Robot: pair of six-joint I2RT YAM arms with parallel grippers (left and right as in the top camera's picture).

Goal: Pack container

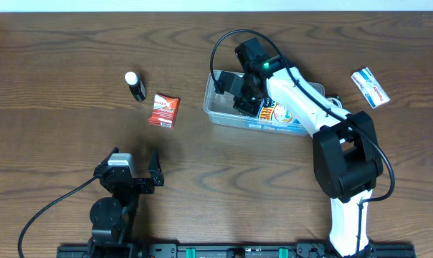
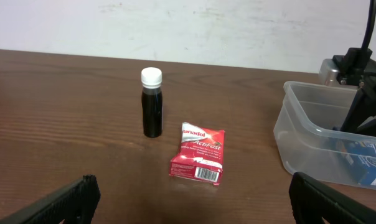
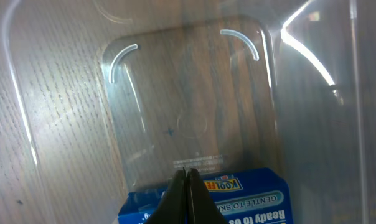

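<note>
My left gripper (image 1: pixel 134 161) sits closest, jaws spread wide over bare table (image 1: pixel 51 143) and gripping nothing. Beyond it stands a small dark bottle (image 1: pixel 136 86) with a white cap, and a red packet (image 1: pixel 163 111) lies just beside it. Further right is the clear container (image 1: pixel 216 115), with a blue box (image 3: pixel 238 199) lying inside. My right gripper (image 3: pixel 187 174) reaches into it, jaws closed together at the box's edge, possibly touching. A white-and-blue packet (image 1: pixel 370 87) lies far right.

Soft even light, faint shadows, white glare streaks across the container (image 3: pixel 303 53), mild wrist-view blur
</note>
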